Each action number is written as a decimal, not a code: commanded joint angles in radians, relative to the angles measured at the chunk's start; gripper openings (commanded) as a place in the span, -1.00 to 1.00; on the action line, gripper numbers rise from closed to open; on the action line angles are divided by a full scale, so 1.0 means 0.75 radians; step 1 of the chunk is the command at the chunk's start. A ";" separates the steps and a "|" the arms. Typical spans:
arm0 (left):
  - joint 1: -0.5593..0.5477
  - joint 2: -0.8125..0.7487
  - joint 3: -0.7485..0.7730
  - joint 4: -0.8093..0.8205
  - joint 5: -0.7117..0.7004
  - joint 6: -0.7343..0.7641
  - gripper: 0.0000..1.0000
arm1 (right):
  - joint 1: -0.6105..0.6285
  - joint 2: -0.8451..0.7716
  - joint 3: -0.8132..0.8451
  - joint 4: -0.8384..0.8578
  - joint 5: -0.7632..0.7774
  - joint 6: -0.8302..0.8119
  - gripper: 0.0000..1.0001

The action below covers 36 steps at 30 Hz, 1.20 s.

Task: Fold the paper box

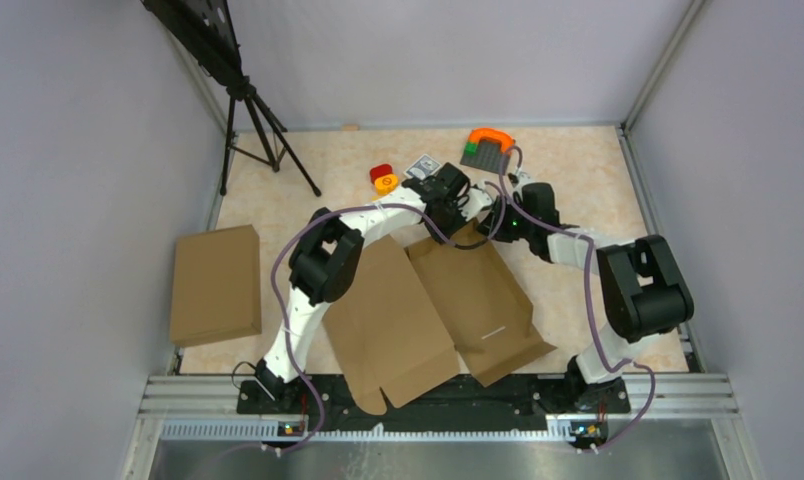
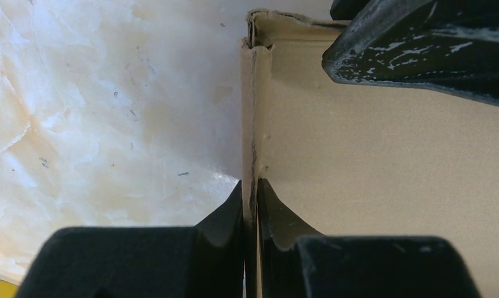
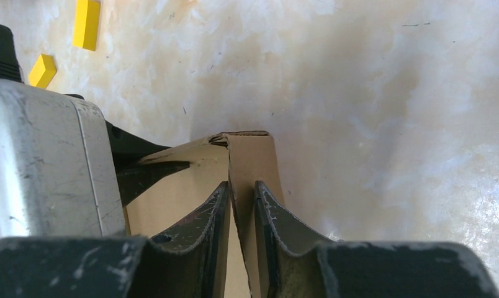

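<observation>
Showing matt brown cardboard on the paper box, roughened at its creased edges; gleaming glossy and smooth on the marbled table; wearing scuffed black plastic on the fingers of the right gripper.

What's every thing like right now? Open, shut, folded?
paper box: half folded, open, one panel lying flat
left end effector: shut on paper box wall
right end effector: shut on paper box wall
other brown box: closed, lying flat
tripod: standing
</observation>
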 commanded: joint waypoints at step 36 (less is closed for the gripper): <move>-0.034 -0.018 -0.009 0.133 -0.107 0.003 -1.00 | -0.032 -0.423 -0.172 -0.241 0.153 0.015 0.39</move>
